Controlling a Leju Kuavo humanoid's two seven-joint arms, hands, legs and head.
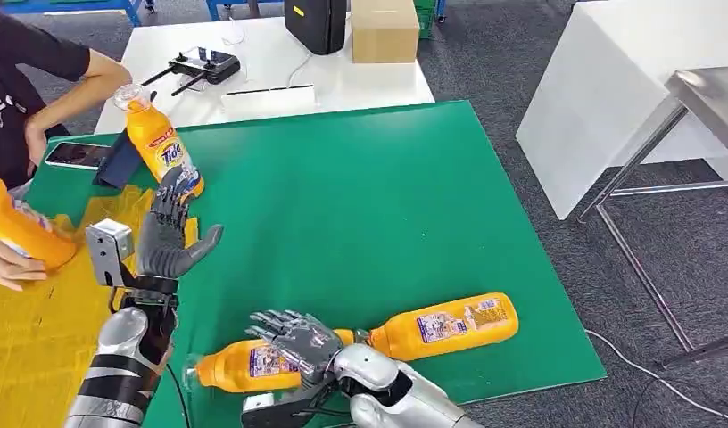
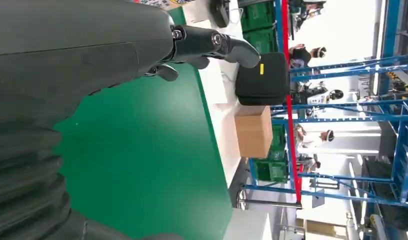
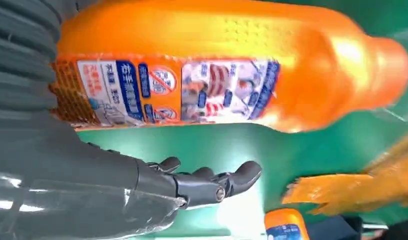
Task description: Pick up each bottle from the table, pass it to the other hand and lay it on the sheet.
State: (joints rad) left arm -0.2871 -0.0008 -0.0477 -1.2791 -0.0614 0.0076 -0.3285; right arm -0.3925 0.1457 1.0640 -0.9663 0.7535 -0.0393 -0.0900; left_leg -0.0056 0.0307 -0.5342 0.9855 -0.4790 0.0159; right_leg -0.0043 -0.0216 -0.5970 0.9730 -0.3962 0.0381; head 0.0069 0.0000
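An orange bottle point(image 1: 235, 367) lies on the green table point(image 1: 360, 205) near its front edge. My right hand point(image 1: 298, 339) is spread over its base end, fingers straight and not wrapped around it. In the right wrist view the bottle point(image 3: 217, 60) lies along the palm of the right hand point(image 3: 142, 185). A second bottle point(image 1: 450, 325) lies just to the right. A third bottle point(image 1: 160, 143) stands at the far left. My left hand point(image 1: 169, 236) stands raised and open, empty, beside the yellow sheet point(image 1: 48, 330); its fingers point(image 2: 212, 42) show in the left wrist view.
A person at the left holds another orange bottle point(image 1: 21, 234) over the sheet. A phone point(image 1: 75, 153) and a dark case point(image 1: 119, 160) lie at the far left corner. Behind stands a white table with a controller point(image 1: 204, 64), black case point(image 1: 316, 22) and cardboard box point(image 1: 384, 28).
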